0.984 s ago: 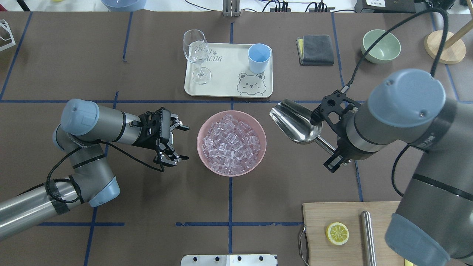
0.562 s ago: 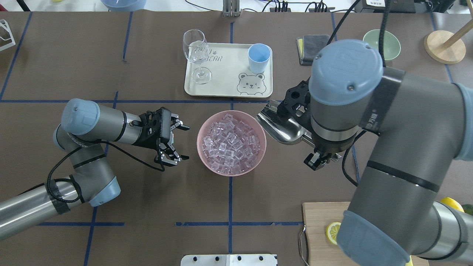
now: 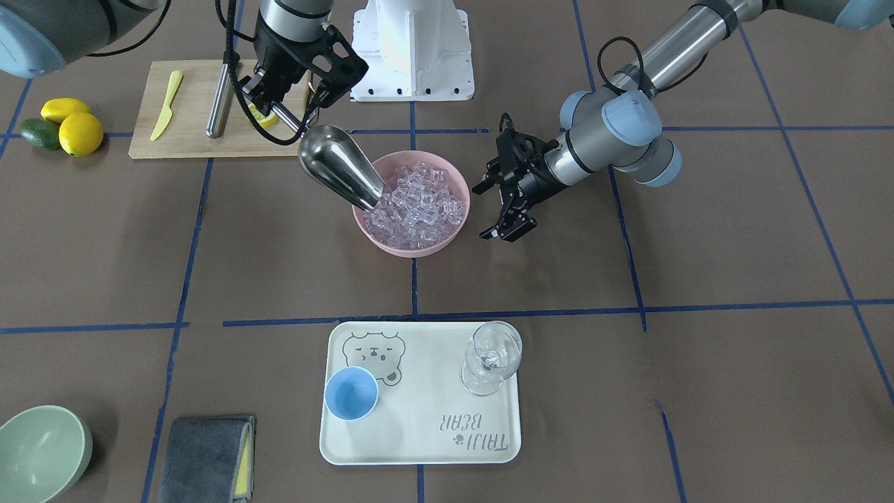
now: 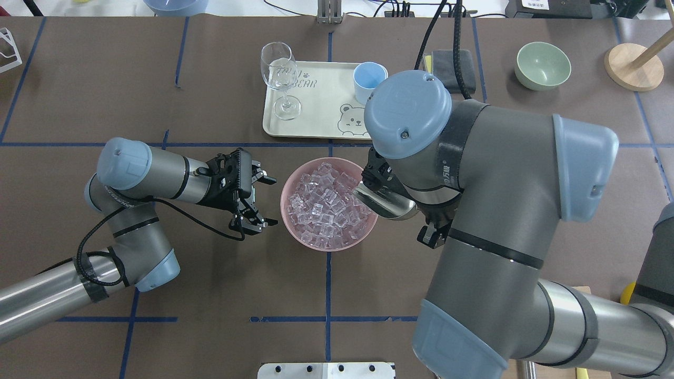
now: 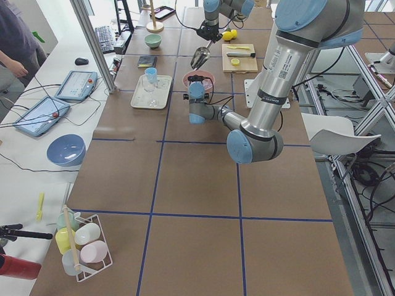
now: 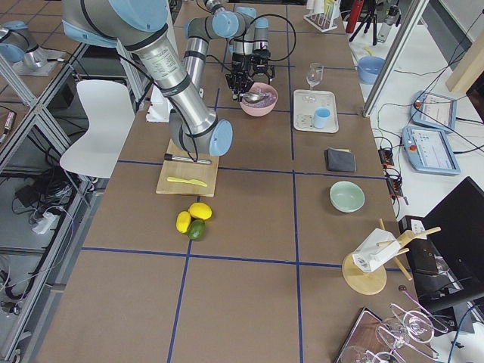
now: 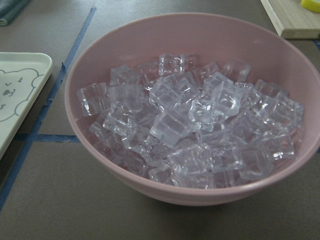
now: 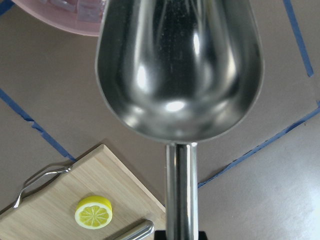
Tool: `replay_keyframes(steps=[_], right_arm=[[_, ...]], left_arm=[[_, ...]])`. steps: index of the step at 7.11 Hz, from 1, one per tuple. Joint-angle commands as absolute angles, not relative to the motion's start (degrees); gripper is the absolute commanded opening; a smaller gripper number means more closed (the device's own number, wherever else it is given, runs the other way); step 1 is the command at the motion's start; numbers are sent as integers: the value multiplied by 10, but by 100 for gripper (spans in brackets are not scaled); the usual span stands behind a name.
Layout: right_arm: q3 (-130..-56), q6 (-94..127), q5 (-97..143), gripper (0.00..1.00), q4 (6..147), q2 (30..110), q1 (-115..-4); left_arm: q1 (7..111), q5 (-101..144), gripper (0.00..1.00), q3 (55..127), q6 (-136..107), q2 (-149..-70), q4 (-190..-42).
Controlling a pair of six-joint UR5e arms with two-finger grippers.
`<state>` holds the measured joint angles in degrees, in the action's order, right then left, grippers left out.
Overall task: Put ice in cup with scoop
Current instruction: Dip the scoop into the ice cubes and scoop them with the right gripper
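Note:
The ice (image 3: 419,199) is heaped in a pink bowl (image 3: 408,246) at mid-table; it also fills the left wrist view (image 7: 190,125). My right gripper (image 3: 285,112) is shut on the rod handle of the steel scoop (image 3: 340,168). The scoop tilts down, its mouth in the air above the bowl's rim, clear of the ice heap. In the right wrist view the scoop's trough (image 8: 180,65) is empty. My left gripper (image 3: 487,212) is open and empty beside the bowl's other side, apart from it. The light-blue cup (image 3: 351,393) stands upright on the cream tray (image 3: 419,447).
A clear wine glass (image 3: 492,356) stands on the tray beside the cup. A pale green bowl (image 3: 38,447) and a grey cloth (image 3: 202,457) lie near the far edge. A cutting board (image 3: 188,133) with a steel cylinder (image 3: 218,105) and lemons (image 3: 77,133) are behind the right arm.
My right arm has swung the scoop toward the pink bowl, from just beside it to above its rim. My left gripper has shifted slightly toward the bowl and stays open.

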<state>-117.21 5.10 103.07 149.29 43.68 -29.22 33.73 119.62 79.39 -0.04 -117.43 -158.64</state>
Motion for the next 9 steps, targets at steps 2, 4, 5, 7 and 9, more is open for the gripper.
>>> replay_keyframes(steps=[2, 4, 5, 7, 9], right_arm=[[-1131, 7, 1035, 0, 1502, 416, -288], [-1080, 7, 1041, 0, 1542, 365, -271], [-1045, 7, 1042, 0, 1547, 348, -270], [-1040, 7, 1042, 0, 1599, 336, -268], [-1005, 7, 1040, 0, 1612, 317, -267]], left_arm=[[337, 1196, 100, 788, -4, -1183, -1588], [337, 1196, 100, 788, -5, -1183, -1589], [337, 1196, 100, 788, -5, -1183, -1589], [337, 1196, 100, 788, -4, -1183, -1590], [337, 1196, 100, 788, -4, -1183, -1590]])
